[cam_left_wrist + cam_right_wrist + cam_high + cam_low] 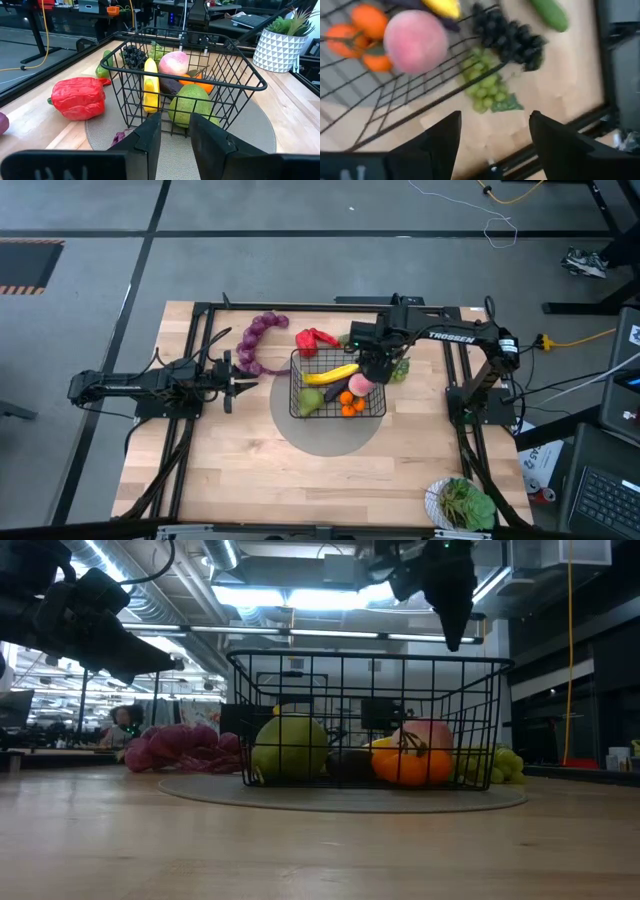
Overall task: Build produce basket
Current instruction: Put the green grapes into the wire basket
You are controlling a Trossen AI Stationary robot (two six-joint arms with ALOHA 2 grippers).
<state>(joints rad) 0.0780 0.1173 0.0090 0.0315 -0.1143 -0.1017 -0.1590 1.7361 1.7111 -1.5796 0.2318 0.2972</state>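
Basket (337, 385) just under right gripper (377, 372), fingers apart.

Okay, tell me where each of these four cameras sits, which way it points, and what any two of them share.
High view: overhead, straight down on the basket; both arms show.
Low view: table-top height, level through the basket's mesh; arms hang above.
Left wrist view: on the left arm, facing the basket; the left gripper shows.
Right wrist view: on the right arm, above the basket's corner; the right gripper, jaws open, shows.
Shared: both wrist views show the peach and banana.
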